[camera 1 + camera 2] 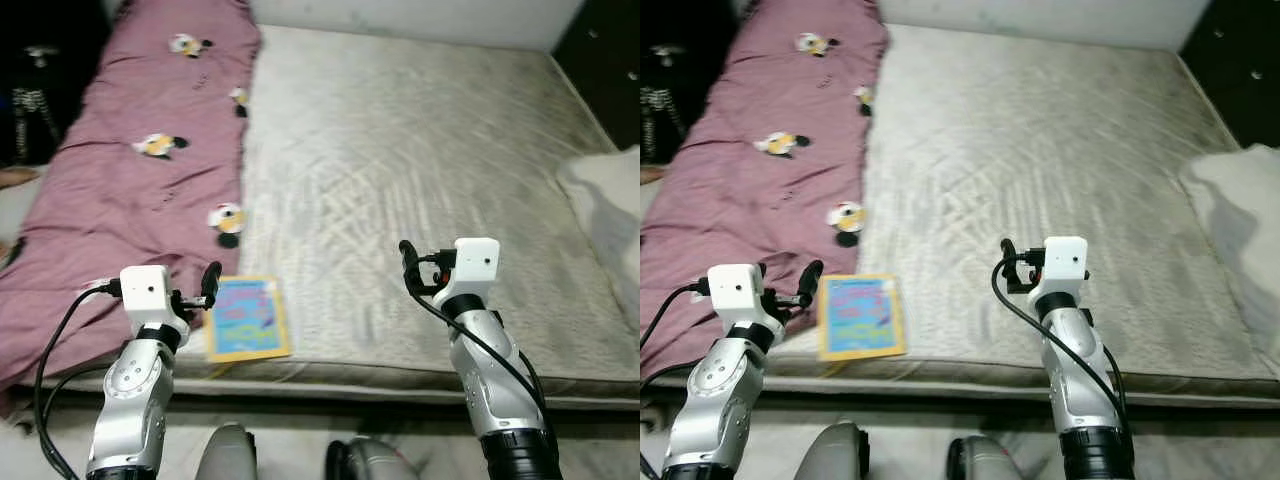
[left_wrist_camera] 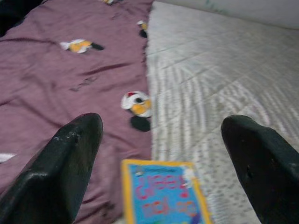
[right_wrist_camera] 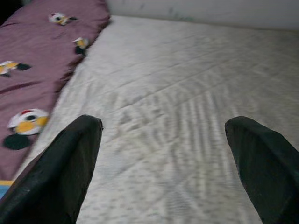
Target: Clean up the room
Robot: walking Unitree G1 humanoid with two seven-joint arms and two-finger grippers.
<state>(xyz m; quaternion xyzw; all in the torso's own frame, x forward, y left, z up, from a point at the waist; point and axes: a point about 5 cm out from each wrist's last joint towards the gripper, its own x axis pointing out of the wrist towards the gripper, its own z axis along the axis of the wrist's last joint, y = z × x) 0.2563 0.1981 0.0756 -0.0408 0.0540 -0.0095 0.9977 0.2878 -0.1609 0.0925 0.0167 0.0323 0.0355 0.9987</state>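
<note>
A thin book (image 1: 247, 318) with a yellow border and blue cover lies flat near the front edge of the bare grey mattress (image 1: 400, 160), just beside a mauve duvet (image 1: 130, 170) printed with penguins. My left gripper (image 1: 208, 287) hovers open just left of the book, at the duvet's lower edge. In the left wrist view its fingers (image 2: 70, 154) stand wide apart, with the book (image 2: 163, 196) between and below them. My right gripper (image 1: 408, 264) is open and holds nothing, over the front middle of the mattress. Its fingers (image 3: 70, 158) frame bare mattress.
A white pillow or cloth (image 1: 610, 200) lies at the mattress's right edge. Dark furniture (image 1: 610, 45) stands at the far right corner. A dark gap with a tripod-like object (image 1: 30, 100) lies left of the bed. The mattress's front edge (image 1: 400, 375) is close below my arms.
</note>
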